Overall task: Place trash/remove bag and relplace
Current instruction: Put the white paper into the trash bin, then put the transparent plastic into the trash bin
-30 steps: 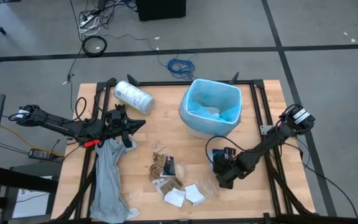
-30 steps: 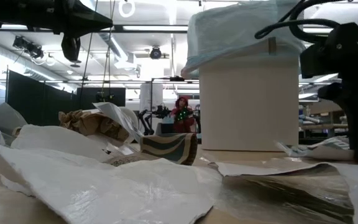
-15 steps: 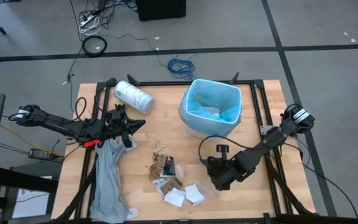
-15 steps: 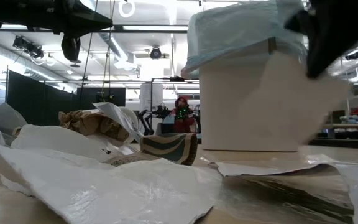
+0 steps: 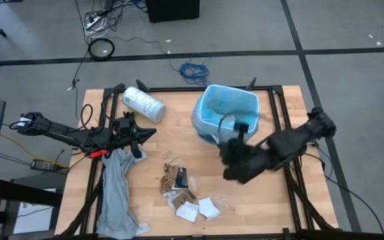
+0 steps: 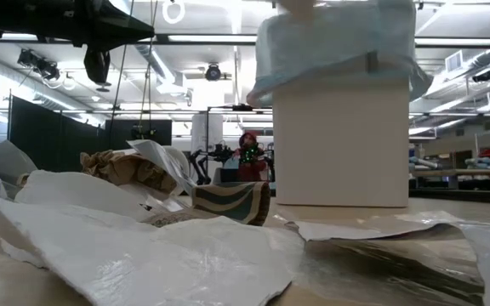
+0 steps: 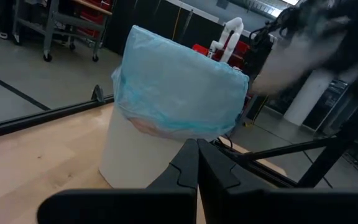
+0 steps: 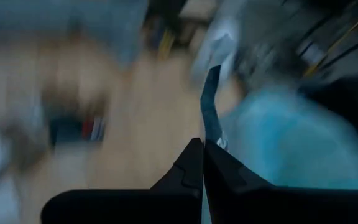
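The white bin (image 5: 227, 115) stands toward the table's far right, lined with the light-blue bag (image 7: 179, 93). Brown wrappers (image 5: 171, 177), a black-and-white packet (image 5: 183, 179) and white papers (image 5: 187, 212) lie in the near middle. Clear film (image 6: 381, 255) lies beside them. My right gripper (image 5: 232, 163) is in the air just near the bin, blurred, shut on a pale thin scrap (image 8: 211, 106). My left gripper (image 5: 133, 137) is shut and hovers at mid-left above the top of the limp grey sheet (image 5: 117, 193). My right gripper pinches a thin pale scrap (image 8: 211, 106) between its two shut fingers. The scrap is lifted clear of the table and trails past the fingertips. Blur hides which part of it is held.
A white printed roll (image 5: 143, 103) lies near the far edge, left of the bin. The grey sheet runs from under the left gripper to the near-left corner. Bare wood (image 5: 272, 200) shows at the near right.
My right gripper has risen from the table by the near-right scraps and swung toward the far edge, up to the bin, moving fast enough to blur. It has left the low view. The left arm and the scraps on the table have stayed put.
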